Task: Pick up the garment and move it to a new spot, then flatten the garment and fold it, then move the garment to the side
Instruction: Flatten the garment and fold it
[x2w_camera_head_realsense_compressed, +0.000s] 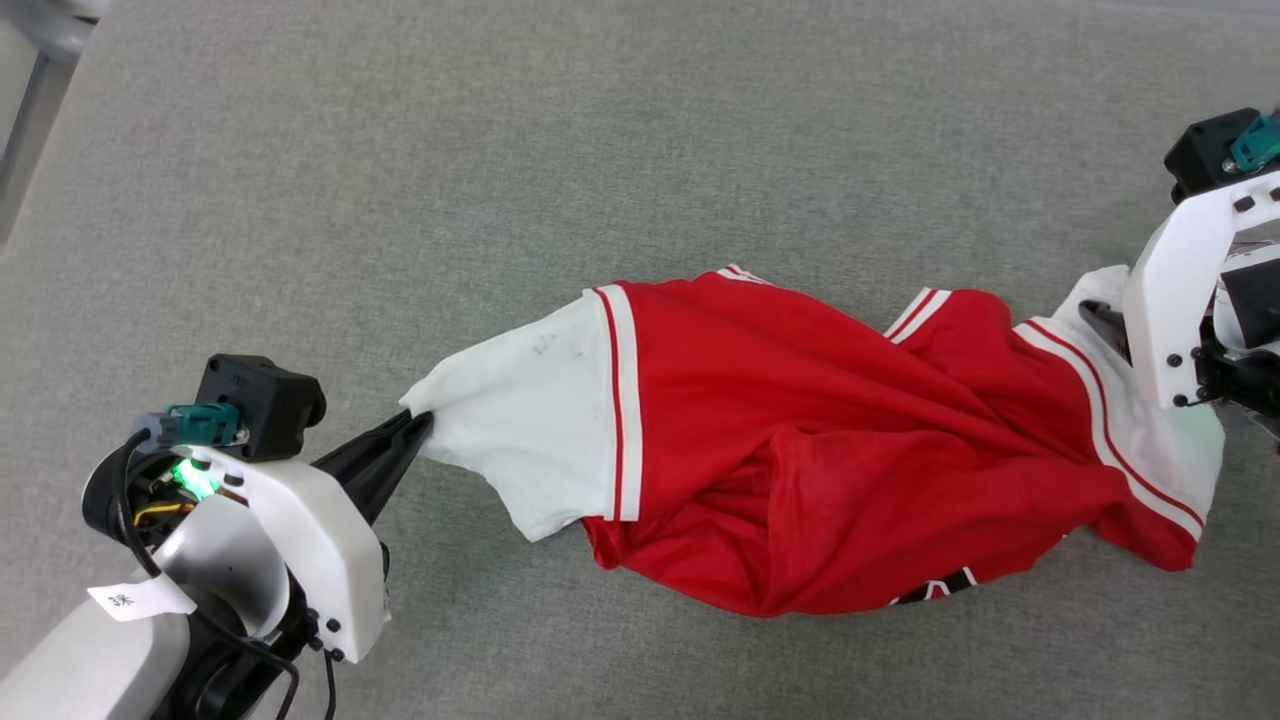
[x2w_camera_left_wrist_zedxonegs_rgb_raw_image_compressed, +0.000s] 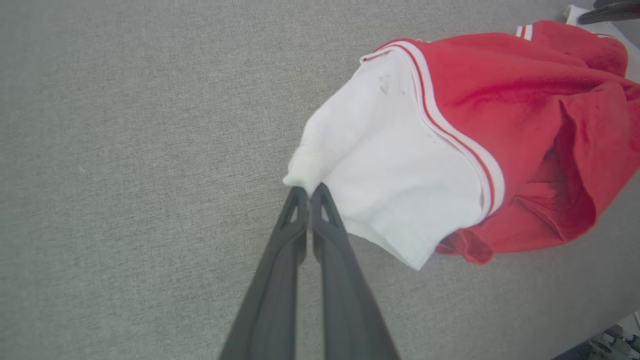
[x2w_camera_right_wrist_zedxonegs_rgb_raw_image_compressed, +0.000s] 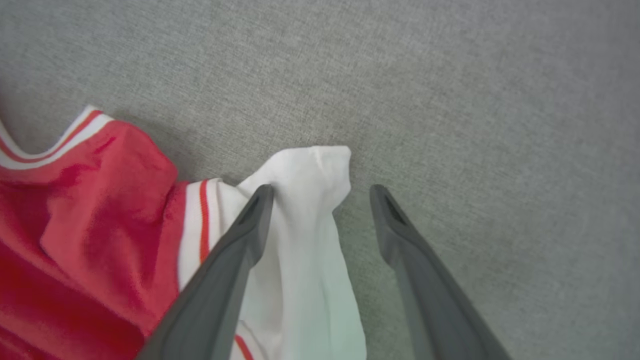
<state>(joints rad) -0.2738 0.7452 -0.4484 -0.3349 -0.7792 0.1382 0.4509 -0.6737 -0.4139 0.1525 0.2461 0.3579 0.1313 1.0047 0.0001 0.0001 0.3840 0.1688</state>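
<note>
- The left gripper (x2w_camera_head_realsense_compressed: 422, 424) is nearest, low at the robot's left. Its two dark fingers are pressed together on the very tip of the left-side sleeve (x2w_camera_head_realsense_compressed: 530, 430), which is pulled into a point.
- The garment (x2w_camera_head_realsense_compressed: 800, 440) lies across the middle of the grey surface (x2w_camera_head_realsense_compressed: 600, 150), strung out sideways between the two arms. Its red body is bunched in deep folds, and a sliver of black lettering (x2w_camera_head_realsense_compressed: 935, 590) peeks out at the near hem.
- It looks light, thin and limp. It should drape and follow whichever corner is pulled, and it will not hold a shape by itself. The knit looks smooth, so a pinch on a single thin edge could slip.
- The right gripper (x2w_camera_right_wrist_zedxonegs_rgb_raw_image_compressed: 320, 192) stands wide open at the right-side sleeve (x2w_camera_right_wrist_zedxonegs_rgb_raw_image_compressed: 305, 260). One finger lies over the white cloth and the other is over bare surface. The sleeve's corner sits between them, and nothing is clamped.
- The best hold is probably on the sleeve ends or shoulder seams, where the striped trim doubles the cloth. With both sides gripped, the body can be drawn taut and flat.
- Beyond the garment, the grey surface runs on.
</note>
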